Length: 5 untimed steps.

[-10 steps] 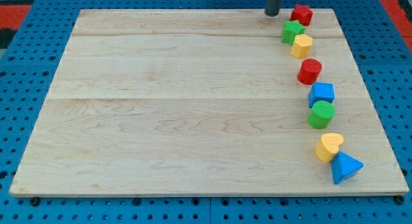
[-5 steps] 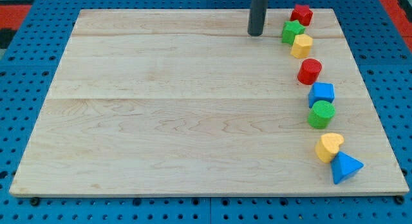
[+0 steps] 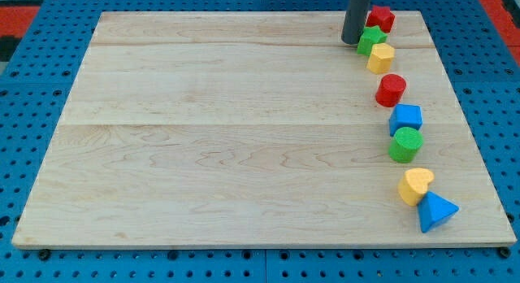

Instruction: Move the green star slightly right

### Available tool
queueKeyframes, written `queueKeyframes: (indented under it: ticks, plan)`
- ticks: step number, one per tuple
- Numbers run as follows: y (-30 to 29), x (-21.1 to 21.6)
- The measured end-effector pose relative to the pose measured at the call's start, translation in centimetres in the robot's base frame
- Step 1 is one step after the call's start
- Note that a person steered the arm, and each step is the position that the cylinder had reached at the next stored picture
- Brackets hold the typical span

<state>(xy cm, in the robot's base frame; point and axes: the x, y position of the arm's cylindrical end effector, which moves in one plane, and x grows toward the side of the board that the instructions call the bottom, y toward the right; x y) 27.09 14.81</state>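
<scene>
You see my tip (image 3: 353,41) touching the green star's (image 3: 370,39) left side, near the wooden board's (image 3: 227,137) top-right corner. There are no jaws; the arm ends in a rod. Right of the star: yellow block (image 3: 380,58) touching below, red block (image 3: 380,19) above.

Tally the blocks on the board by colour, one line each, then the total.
Red: 2, star, cylinder
Green: 2, star, cylinder
Yellow: 2, hexagon, heart
Blue: 2, cube, triangle
Total: 8
</scene>
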Motion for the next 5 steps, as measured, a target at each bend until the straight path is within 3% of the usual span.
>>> queueKeyframes:
  ticks: [3, 5]
  plan:
    - [0.2, 1.3]
    - [3.4, 0.5]
